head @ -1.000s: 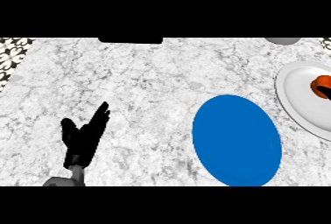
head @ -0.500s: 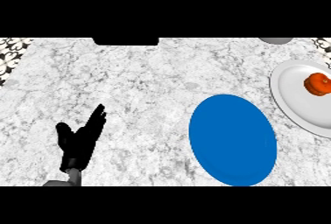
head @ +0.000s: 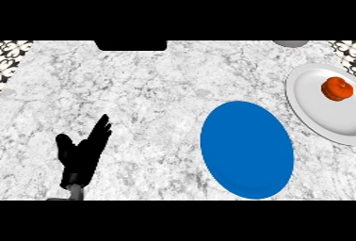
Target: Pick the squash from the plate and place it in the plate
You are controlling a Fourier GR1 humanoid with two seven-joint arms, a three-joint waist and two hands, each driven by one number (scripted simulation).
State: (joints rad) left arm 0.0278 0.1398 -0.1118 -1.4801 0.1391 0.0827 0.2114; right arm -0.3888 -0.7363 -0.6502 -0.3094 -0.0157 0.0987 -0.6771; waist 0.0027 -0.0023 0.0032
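Orange squash on white plate at right edge, blue plate just beside it — lower centre-right, left hand lower left, fingers straight, holding nothing.

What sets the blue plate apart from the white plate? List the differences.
The blue plate is a flat solid blue and bare; the white plate is pale with a raised rim and holds the orange squash. The blue plate lies fully in view mid-counter; the white plate is cut off by the right edge. Both rest on the marble counter.
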